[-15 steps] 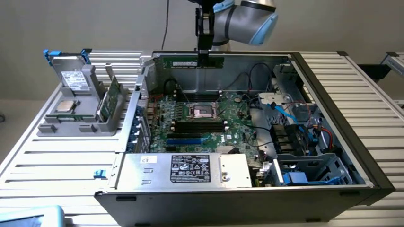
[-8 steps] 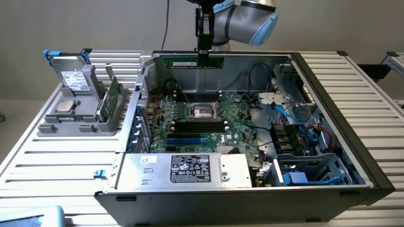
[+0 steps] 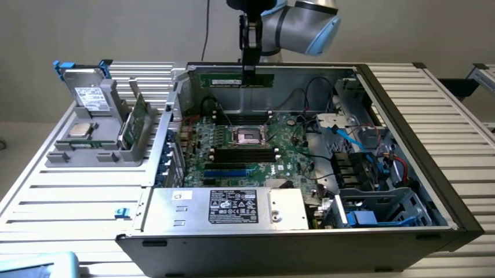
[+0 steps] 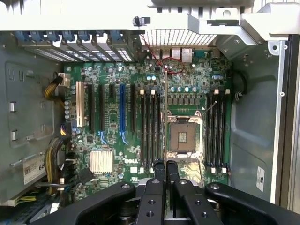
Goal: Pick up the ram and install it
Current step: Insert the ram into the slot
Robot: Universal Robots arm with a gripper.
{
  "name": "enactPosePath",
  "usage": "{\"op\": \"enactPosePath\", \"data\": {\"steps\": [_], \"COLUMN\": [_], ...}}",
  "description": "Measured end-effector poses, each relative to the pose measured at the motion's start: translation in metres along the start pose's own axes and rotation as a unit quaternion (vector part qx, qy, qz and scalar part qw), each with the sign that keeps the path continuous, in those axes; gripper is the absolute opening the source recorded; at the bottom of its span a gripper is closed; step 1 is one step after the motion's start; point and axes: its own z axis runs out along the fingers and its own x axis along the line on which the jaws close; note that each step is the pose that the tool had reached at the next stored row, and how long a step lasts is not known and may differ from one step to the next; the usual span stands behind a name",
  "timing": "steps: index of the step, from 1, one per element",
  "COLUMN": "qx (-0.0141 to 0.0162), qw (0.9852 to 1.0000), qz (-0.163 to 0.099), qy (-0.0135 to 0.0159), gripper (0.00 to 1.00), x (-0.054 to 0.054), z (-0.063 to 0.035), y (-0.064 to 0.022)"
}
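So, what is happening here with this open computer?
The robot arm's gripper is shut on the ram, a green stick, and holds it in the air over the open computer case, above the motherboard. The ram is not yet in any slot.

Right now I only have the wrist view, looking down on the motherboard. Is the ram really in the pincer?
Observer: Yes, the pincer grips the ram by its upper edge, long side level.
Operator: Down at the slots?
Observer: No, it hangs apart from the black slots, up near the far wall of the open case.
Operator: What's outside the case?
Observer: A grey holder on the exterior view's left, with another green board and a silver processor chip.
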Motion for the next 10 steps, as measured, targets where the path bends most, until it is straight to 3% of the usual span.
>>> {"op": "enactPosePath", "data": {"steps": [10], "qx": [0.0], "qw": [1.0], "qz": [0.0], "qy": [0.0], "gripper": [0.13], "x": [-0.001], "z": [0.0183], "y": [0.0]}}
